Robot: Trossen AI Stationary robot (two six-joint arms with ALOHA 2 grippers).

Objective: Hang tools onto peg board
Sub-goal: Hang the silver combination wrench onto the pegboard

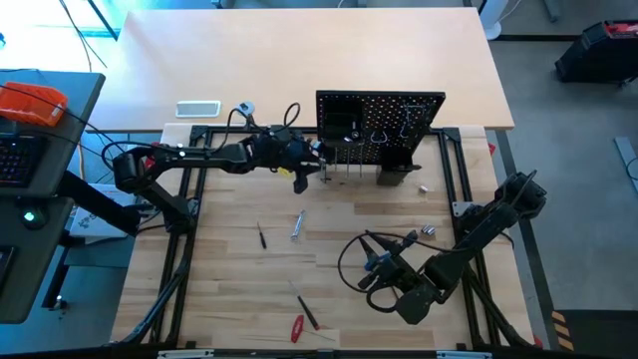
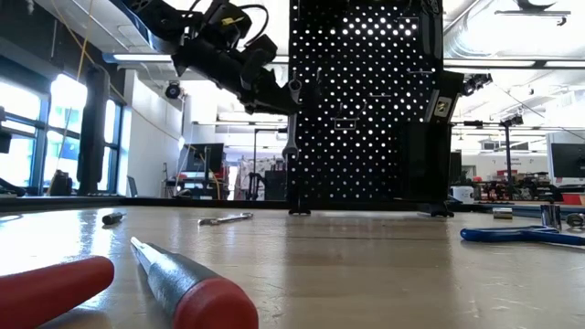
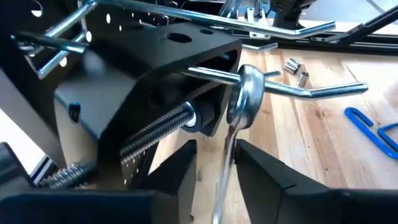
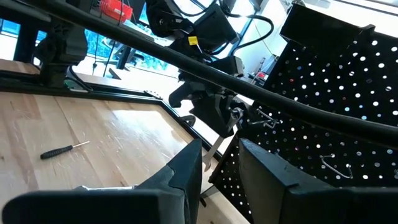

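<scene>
The black peg board (image 1: 379,128) stands upright at the far middle of the table. A silver wrench (image 3: 245,96) hangs by its ring end from a wire hook (image 3: 292,87) at the board's left side, shaft down. My left gripper (image 3: 224,165) is open at the wrench, one finger on either side of the shaft (image 3: 225,168) without gripping it; it also shows at the board's left edge (image 1: 311,168) (image 2: 274,91). My right gripper (image 4: 221,165) waits open near the table's front right (image 1: 377,271), with nothing between its fingers.
Loose tools lie on the table: a second silver wrench (image 1: 297,225), a small dark screwdriver (image 1: 261,235), red-handled screwdrivers (image 1: 297,327) near the front edge, small metal bits (image 1: 429,230) and a blue-handled tool like pliers. Other hooks (image 1: 399,125) stick out of the board.
</scene>
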